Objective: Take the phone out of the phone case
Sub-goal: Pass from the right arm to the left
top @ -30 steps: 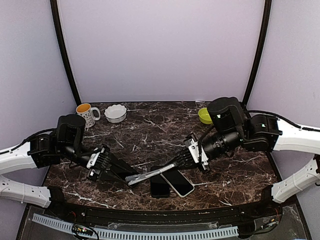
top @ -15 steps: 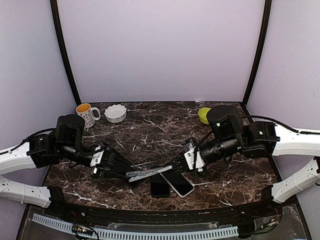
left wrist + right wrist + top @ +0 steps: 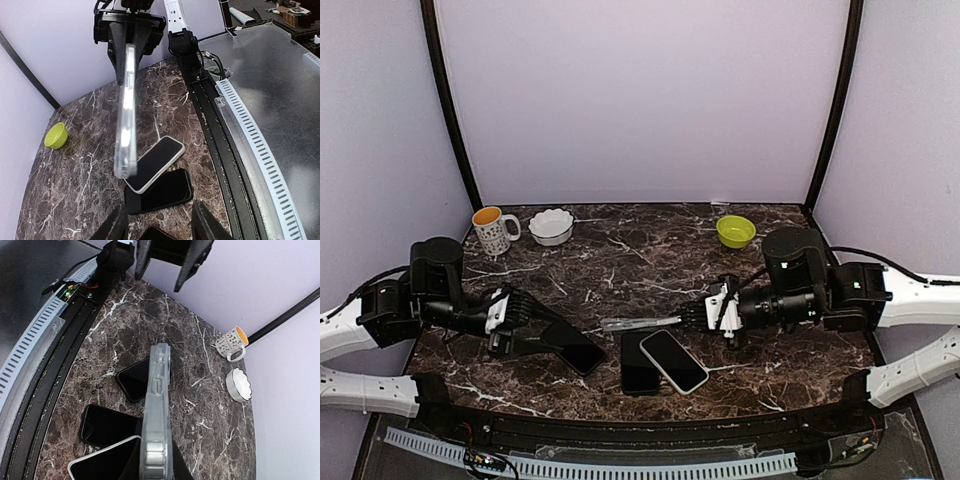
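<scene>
My right gripper (image 3: 690, 318) is shut on the empty clear phone case (image 3: 640, 323) and holds it edge-on above the table, pointing left; the case also shows in the right wrist view (image 3: 159, 410) and the left wrist view (image 3: 125, 115). A bare dark phone (image 3: 575, 348) lies flat on the marble in front of my left gripper (image 3: 542, 335). That gripper is open, with the phone well below its fingers and touching neither. The phone is clear of the case.
A black phone (image 3: 638, 368) and a white-edged phone (image 3: 673, 361) overlapping it lie near the front middle edge. A mug (image 3: 492, 228) and white bowl (image 3: 551, 226) stand at the back left, a green bowl (image 3: 735, 231) at the back right.
The arms have pulled apart. The dark phone still lies by my left gripper, which drew back left. My right gripper moved right with the case.
</scene>
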